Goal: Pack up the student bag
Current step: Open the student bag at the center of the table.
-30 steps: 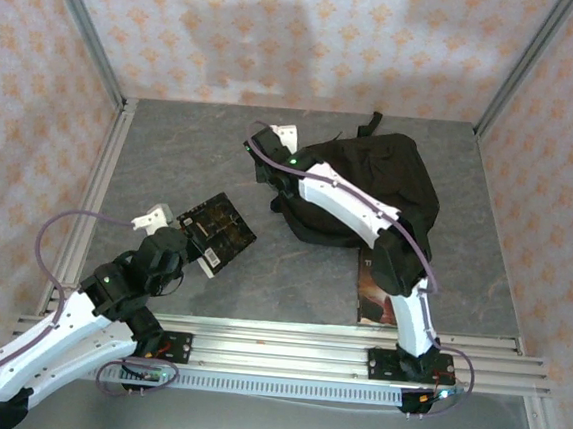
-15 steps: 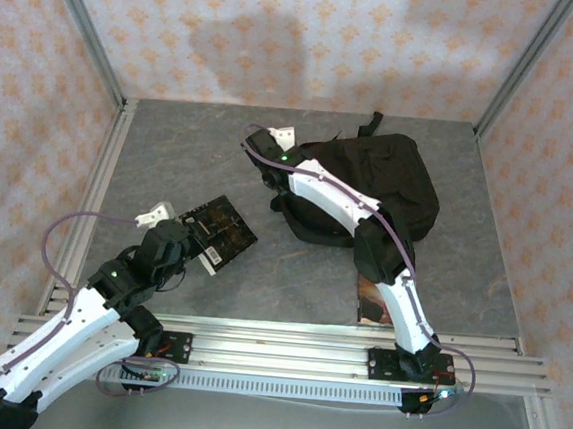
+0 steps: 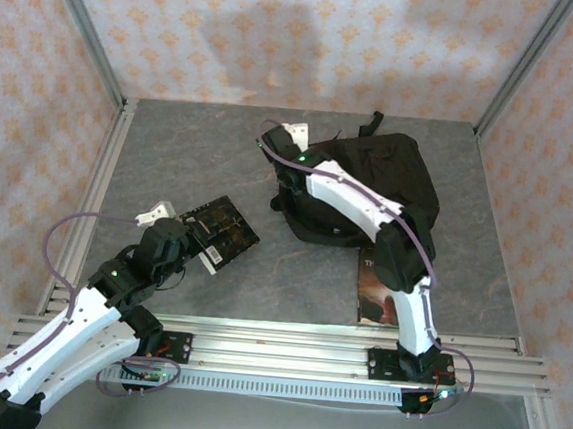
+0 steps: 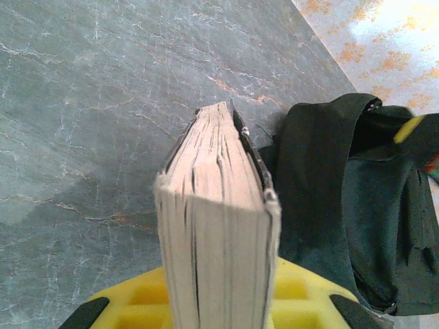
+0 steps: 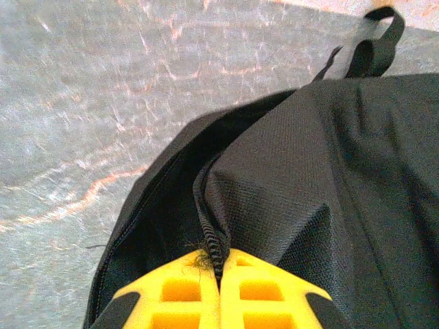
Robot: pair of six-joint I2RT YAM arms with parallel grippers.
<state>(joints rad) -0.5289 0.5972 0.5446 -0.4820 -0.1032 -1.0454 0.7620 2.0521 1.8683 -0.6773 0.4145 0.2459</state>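
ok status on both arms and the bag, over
Left fingers shut on book. Right fingers shut on student bag, zipper edge. Second book lies by right arm's base.

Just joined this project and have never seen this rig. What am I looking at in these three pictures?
Two robot arms bolted at the near edge of a table, each ending in a two-finger gripper. The wide picture is from a fixed camera above and behind them; the other two are from wrist cameras. The left gripper is shut on a book. On the table lies the black student bag; the right gripper pinches its zip edge. A second book lies by the right arm's base, partly hidden.
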